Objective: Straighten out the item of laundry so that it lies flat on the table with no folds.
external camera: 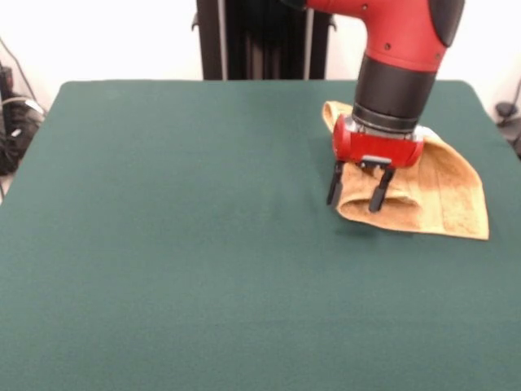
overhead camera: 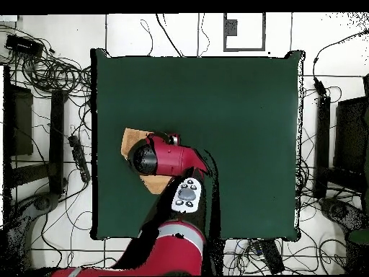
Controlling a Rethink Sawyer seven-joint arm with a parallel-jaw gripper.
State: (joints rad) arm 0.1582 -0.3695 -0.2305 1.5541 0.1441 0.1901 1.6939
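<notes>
The orange-tan towel (external camera: 440,187) lies folded over on itself at the right side of the dark green table (external camera: 179,244) in the front view, with a rolled fold along its near-left edge. My gripper (external camera: 356,189) hangs open just over that left fold, its two black fingers (external camera: 334,185) spread apart, holding nothing. In the overhead view the arm covers most of the towel (overhead camera: 130,139), of which only a corner and a strip show near the table's left edge; the gripper itself is hidden under the arm there.
The table's edge (external camera: 480,90) runs close behind and to the right of the towel. Cables and stands (overhead camera: 50,108) lie on the floor around the table. The robot's black pedestal (external camera: 260,37) stands at the far side.
</notes>
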